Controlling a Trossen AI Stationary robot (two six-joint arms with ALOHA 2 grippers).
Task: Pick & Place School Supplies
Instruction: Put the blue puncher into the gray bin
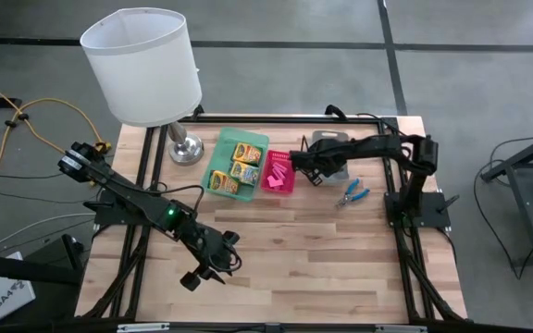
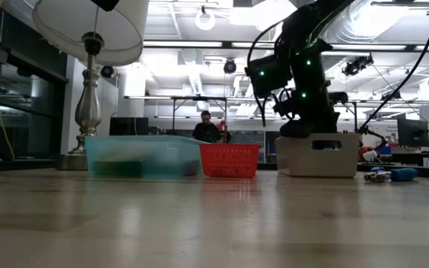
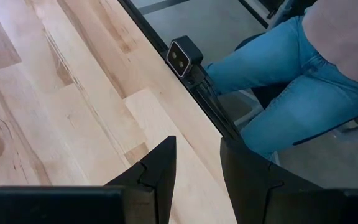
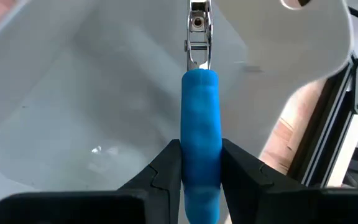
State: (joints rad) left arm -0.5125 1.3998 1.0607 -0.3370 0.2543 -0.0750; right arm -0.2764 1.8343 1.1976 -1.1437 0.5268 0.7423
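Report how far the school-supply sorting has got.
Done: three crayon boxes lie in the green tray, pink erasers in the pink tray. In hand: the right gripper grips a blue-handled tool over the grey tray. Left: the second blue-handled tool lies on the table. The left gripper waits empty near the front edge.

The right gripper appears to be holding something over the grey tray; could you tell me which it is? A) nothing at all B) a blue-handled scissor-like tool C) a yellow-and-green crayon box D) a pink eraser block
B: in the right wrist view the right gripper has its fingers clamped on the blue-handled tool, its metal tip hanging over the grey tray.
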